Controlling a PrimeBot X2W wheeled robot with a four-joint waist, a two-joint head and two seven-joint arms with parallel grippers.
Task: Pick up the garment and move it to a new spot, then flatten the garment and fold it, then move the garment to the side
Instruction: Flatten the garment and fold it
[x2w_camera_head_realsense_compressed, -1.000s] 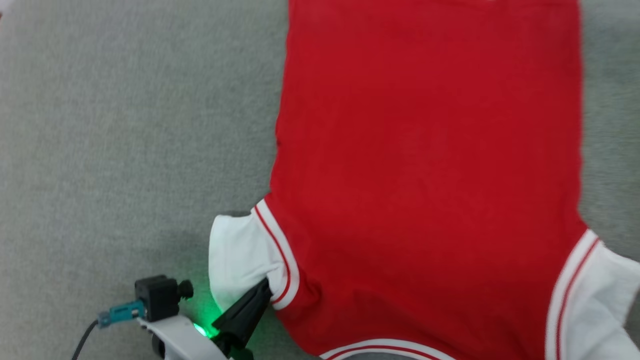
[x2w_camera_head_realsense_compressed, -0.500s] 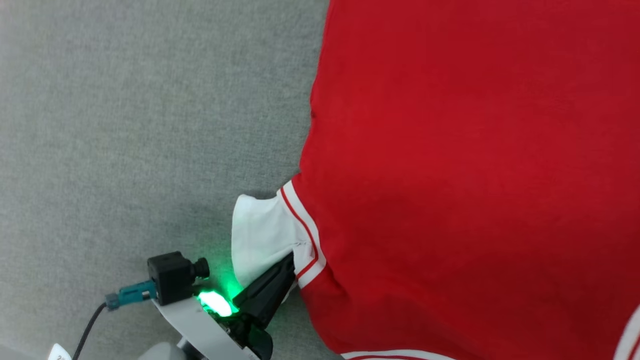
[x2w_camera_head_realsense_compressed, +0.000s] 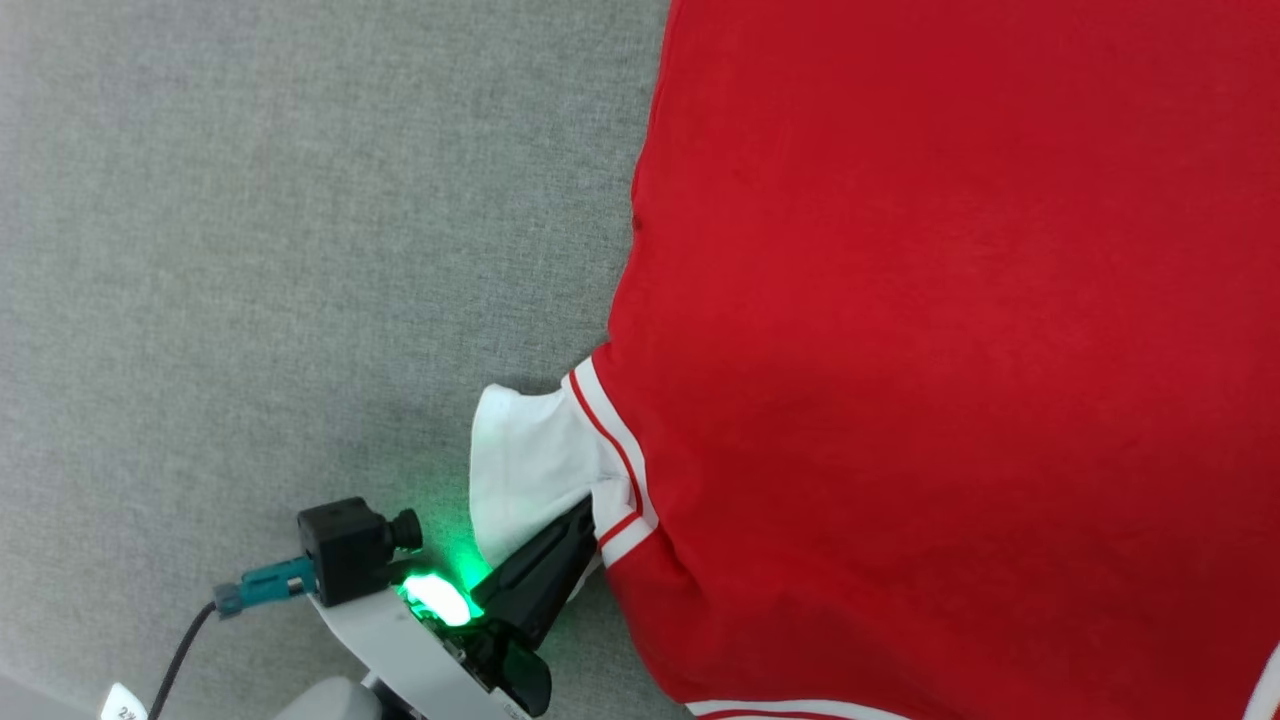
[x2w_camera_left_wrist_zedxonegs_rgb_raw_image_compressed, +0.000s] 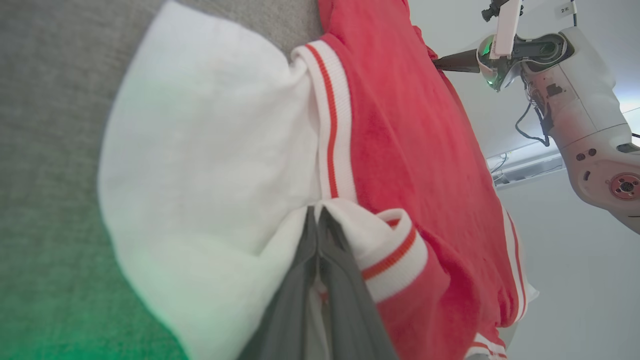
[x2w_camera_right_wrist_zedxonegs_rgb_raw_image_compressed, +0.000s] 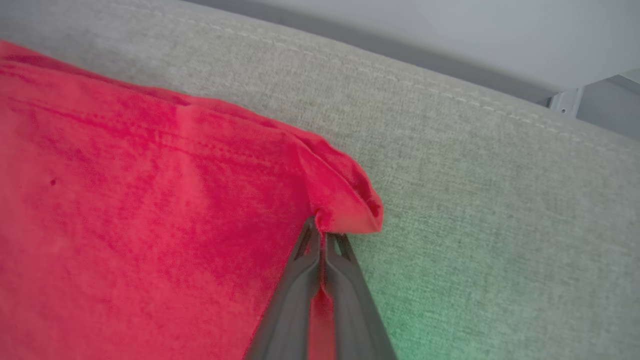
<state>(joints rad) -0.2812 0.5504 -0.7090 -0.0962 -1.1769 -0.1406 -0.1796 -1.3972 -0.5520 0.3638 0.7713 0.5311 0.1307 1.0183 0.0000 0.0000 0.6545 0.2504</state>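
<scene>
1. The red shirt (x2w_camera_head_realsense_compressed: 950, 350) lies spread on a grey cloth surface (x2w_camera_head_realsense_compressed: 300, 250), plain red side up, and takes up the right part of the head view.
2. Its white short sleeve (x2w_camera_head_realsense_compressed: 525, 460) sticks out to the left of the body, joined to it by a red-and-white striped band (x2w_camera_head_realsense_compressed: 612, 430).
3. The left gripper (x2w_camera_head_realsense_compressed: 585, 512) reaches in from the lower left. Its two dark fingers are pressed together on the shirt at the sleeve seam.
4. In the left wrist view, white cloth bunches around the tips and a fold of the striped band curls just beside one finger.
5. A green light (x2w_camera_head_realsense_compressed: 440, 598) glows on that wrist, tinting the sleeve edge and the grey surface beside it.
6. A small black camera (x2w_camera_head_realsense_compressed: 350, 548) with a teal plug (x2w_camera_head_realsense_compressed: 262, 585) sits on the same wrist.
7. The right gripper (x2w_camera_right_wrist_zedxonegs_rgb_raw_image_compressed: 320, 227) is closed too, pinching a red corner of the shirt, which puckers into a small raised fold just above the tips.
8. Red cloth shows between its fingers lower down.
9. The left wrist view shows the right arm at the far side of the shirt, its dark fingers touching the red edge.
</scene>
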